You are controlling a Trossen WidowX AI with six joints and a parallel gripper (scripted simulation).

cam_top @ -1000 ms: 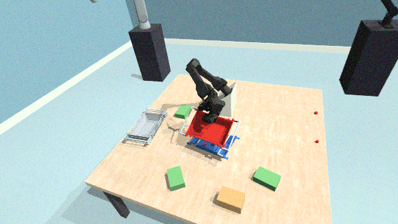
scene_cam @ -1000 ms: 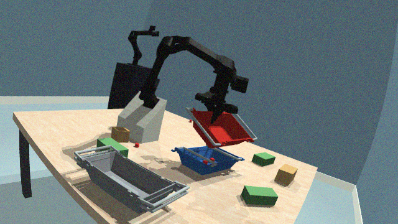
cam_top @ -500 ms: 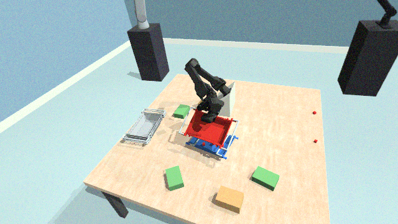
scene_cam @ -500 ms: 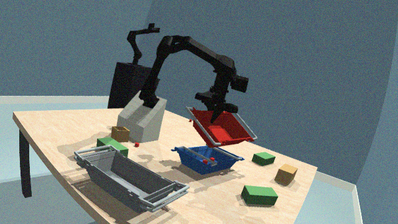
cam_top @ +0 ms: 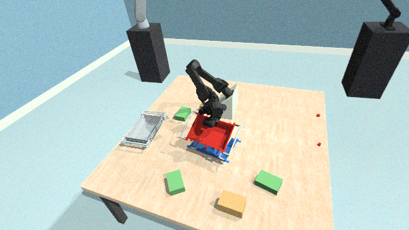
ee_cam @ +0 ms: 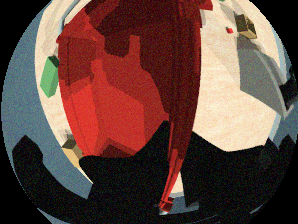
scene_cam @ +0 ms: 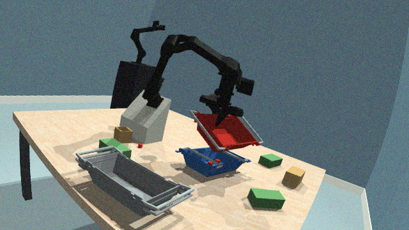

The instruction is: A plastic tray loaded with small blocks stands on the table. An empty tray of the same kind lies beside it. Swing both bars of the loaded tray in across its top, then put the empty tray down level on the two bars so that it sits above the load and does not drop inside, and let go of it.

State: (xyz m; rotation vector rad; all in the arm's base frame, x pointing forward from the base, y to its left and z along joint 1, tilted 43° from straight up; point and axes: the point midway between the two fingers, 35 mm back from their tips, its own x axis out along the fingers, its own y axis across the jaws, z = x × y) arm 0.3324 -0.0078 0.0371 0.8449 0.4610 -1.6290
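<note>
The blue tray (cam_top: 232, 147) (scene_cam: 199, 166) stands on the table with small red blocks (scene_cam: 217, 160) inside. Its two wire bars lie across its top, one bar (scene_cam: 204, 156) to the left and the other to the right in the exterior view. The red tray (cam_top: 212, 135) (scene_cam: 223, 137) (ee_cam: 120, 115) is empty and held above the blue one, tilted, with the side away from the gripper lower. Its own bars stand out at its ends. My gripper (cam_top: 209, 122) (scene_cam: 218, 123) (ee_cam: 170, 124) is shut on its arm-side wall. Whether the trays touch is unclear.
A grey tray (cam_top: 144, 128) (scene_cam: 118, 188) with wire bars stands at the table's left in the top view. Green blocks (cam_top: 175, 183) (cam_top: 268, 182) (cam_top: 183, 114) and an orange block (cam_top: 232, 203) lie around. A brown box (scene_cam: 123, 134) is near the arm's base. Loose red blocks (cam_top: 318, 115) (cam_top: 319, 144) lie right.
</note>
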